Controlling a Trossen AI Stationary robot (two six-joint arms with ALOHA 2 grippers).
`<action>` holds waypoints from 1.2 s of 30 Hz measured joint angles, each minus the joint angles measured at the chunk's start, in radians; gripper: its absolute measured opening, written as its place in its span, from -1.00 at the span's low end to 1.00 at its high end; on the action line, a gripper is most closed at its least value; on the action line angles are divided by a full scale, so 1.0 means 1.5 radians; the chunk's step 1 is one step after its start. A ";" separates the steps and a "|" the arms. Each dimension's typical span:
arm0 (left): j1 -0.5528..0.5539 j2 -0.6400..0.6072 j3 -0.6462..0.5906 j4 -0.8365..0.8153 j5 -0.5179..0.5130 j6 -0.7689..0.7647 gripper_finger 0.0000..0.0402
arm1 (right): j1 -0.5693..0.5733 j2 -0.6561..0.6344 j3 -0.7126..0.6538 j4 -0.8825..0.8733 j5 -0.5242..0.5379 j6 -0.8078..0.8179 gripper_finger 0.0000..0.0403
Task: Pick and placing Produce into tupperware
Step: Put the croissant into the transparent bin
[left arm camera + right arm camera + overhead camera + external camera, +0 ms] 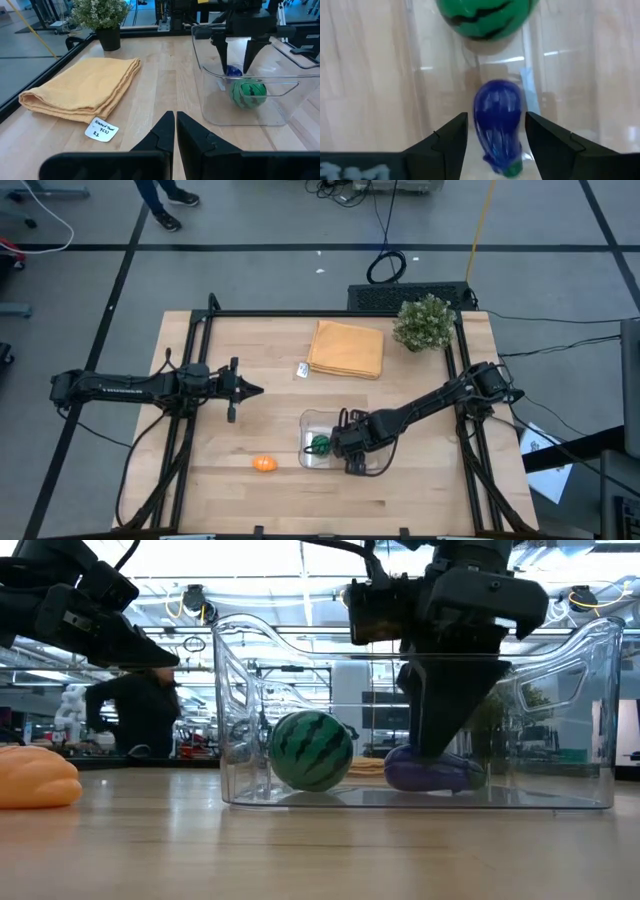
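Right gripper (495,132) sat open astride the purple-blue eggplant toy (498,121) inside the clear rectangular plastic container (240,720); left gripper (175,131) was closed, empty.

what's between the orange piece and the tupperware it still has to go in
Nothing visible: bare table lies between the orange piece and the tupperware. Inside, the striped ball, eggplant and right claw take space.
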 joint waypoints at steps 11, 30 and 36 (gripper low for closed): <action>0.000 0.000 0.000 -0.007 0.000 0.000 -0.88 | 0.000 -0.084 0.029 -0.058 0.084 -0.057 -0.07; 0.000 0.000 0.000 -0.015 -0.006 0.002 -0.88 | -0.026 -0.183 0.030 0.009 0.025 -0.178 -0.98; 0.000 0.000 0.000 -0.015 -0.006 0.003 -0.88 | -0.032 -0.259 0.030 0.022 0.025 -0.210 -1.00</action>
